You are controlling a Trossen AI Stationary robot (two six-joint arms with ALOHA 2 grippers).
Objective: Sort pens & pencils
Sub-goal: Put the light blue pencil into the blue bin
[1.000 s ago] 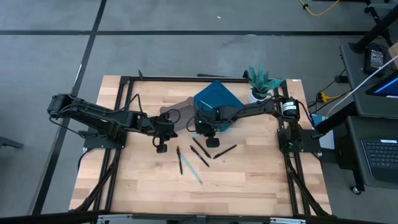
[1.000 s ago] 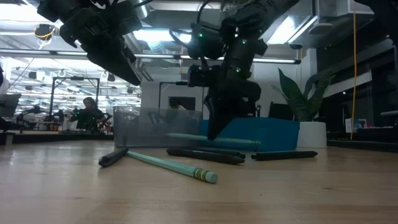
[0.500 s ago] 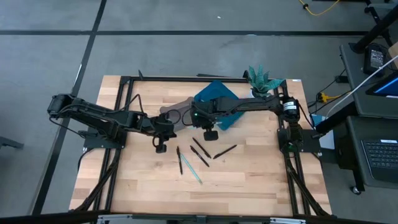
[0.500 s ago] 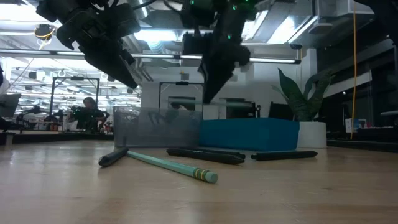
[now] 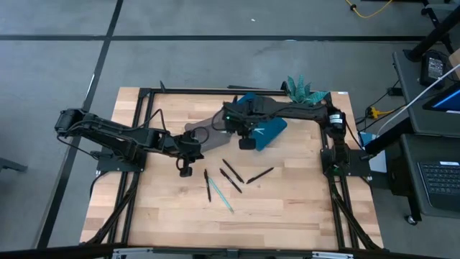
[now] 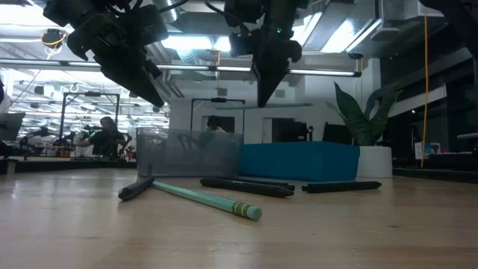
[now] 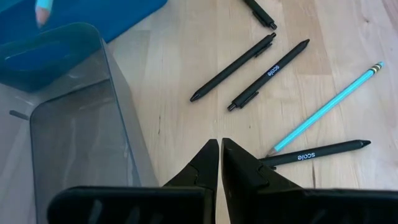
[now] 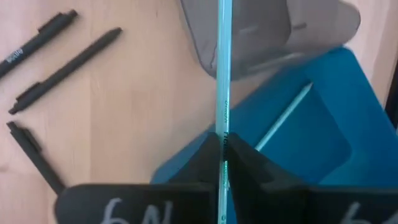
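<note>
Right wrist view: right gripper clenches a light blue pencil above the blue bin; its lower end is cut off. Left gripper, closed and empty, hovers over black pens printed "scale".

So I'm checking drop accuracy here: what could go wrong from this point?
The right gripper holds a light blue pencil crosswise above the blue bin, next to the clear grey bin. Its long ends overhang the grey bin's side, so on release it might catch a rim and tip out or land in the wrong bin. One blue pencil already lies in the blue bin; the new one may bounce off it.
</note>
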